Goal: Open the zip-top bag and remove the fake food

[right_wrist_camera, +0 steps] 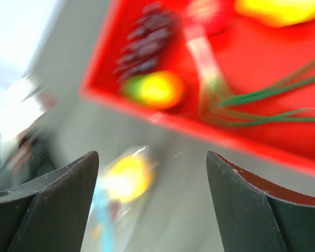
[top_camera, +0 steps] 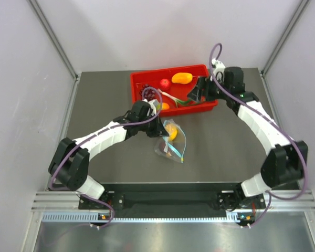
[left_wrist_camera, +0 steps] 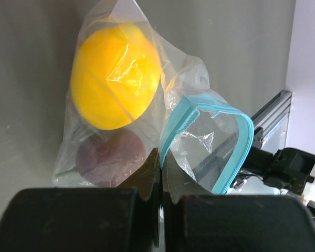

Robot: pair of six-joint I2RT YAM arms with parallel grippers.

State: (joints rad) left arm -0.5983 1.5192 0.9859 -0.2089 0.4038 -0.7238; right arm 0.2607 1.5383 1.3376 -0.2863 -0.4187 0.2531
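One grip to report. My left fingers (left_wrist_camera: 147, 181) are pinched shut on the teal-blue zip strip of the clear crinkly plastic zip-top bag (left_wrist_camera: 199, 126); the mouth looks parted. Round yellow plastic lemon (left_wrist_camera: 115, 79) and dark maroon piece (left_wrist_camera: 107, 157) are inside, with the bag on the grey worktop (top_camera: 226, 147) near the red plastic tray (top_camera: 139, 84). My right fingers (right_wrist_camera: 52, 199) are spread, empty, over the tray edge. Film is probably light, floppy and slippery, so the stiffer strip is the better hold.

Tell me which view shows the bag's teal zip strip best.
The left wrist view: the zip strip is close and sharp, looped open beside the left gripper pinching the zip-top bag. The top external view shows only a thin teal line; the right wrist view, a blurred smear.
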